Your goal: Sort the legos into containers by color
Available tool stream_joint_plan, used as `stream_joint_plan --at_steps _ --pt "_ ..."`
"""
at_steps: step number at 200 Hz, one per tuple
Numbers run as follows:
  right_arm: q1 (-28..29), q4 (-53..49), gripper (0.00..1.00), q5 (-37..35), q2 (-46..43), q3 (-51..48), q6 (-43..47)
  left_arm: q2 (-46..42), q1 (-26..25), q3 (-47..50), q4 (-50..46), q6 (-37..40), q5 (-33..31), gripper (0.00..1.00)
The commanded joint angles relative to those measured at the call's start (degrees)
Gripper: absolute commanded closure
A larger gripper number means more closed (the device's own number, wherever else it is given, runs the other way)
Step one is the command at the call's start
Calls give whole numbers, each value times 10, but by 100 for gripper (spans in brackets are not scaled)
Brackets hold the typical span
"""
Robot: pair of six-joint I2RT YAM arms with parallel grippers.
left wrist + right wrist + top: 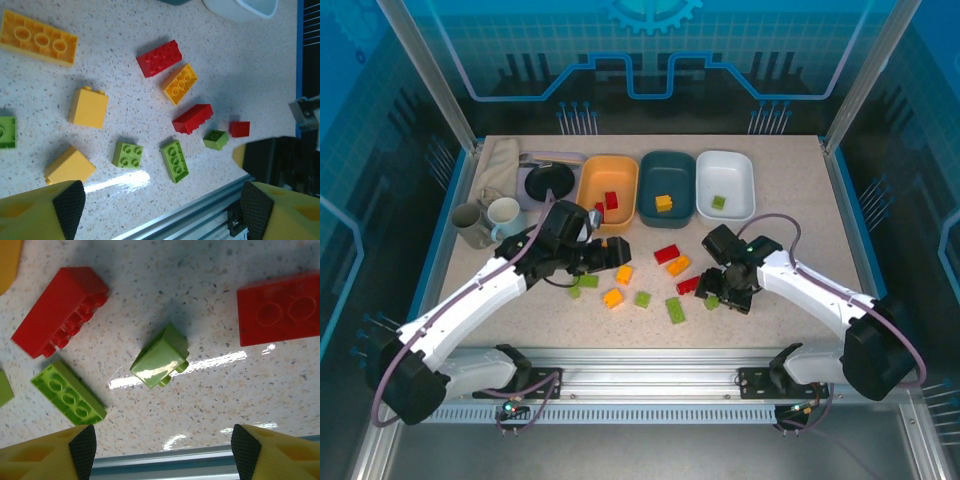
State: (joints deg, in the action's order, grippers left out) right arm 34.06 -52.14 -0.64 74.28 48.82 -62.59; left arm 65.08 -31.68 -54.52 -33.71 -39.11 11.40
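Three tubs stand in a row at the back: orange (608, 172) with red bricks, dark teal (667, 168) with a yellow brick, white (725, 168) with a green brick. Loose legos lie mid-table: red (667, 253), orange (678, 266), green (675, 310). My left gripper (610, 255) is open and holds nothing; it hovers left of the pile, above a green square brick (127, 154) and a green long brick (174, 160). My right gripper (725, 290) is open and low over a small green brick (161, 357) lying on its side, between two red bricks (60, 310) (280, 310).
Two mugs (485, 222), a folded cloth (497, 165) and a black round dish (549, 181) on a grey tray occupy the back left. An aluminium rail (640, 365) runs along the near table edge. Orange bricks (88, 107) (39, 39) lie near the left gripper.
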Motion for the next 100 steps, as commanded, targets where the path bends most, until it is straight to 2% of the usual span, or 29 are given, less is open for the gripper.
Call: stream_joint_plan --at_steps 1,29,72,100 --pt "-3 38 27 14 5 -23 -140 -36 -6 24 37 -10 32 14" --pt "-13 83 31 12 11 -48 -199 -69 -6 51 52 -4 41 12" --pt "-37 125 34 32 42 -57 -203 -100 -6 77 66 -21 44 11" --pt "-47 152 42 38 55 -68 -207 -110 -6 77 60 -18 43 11"
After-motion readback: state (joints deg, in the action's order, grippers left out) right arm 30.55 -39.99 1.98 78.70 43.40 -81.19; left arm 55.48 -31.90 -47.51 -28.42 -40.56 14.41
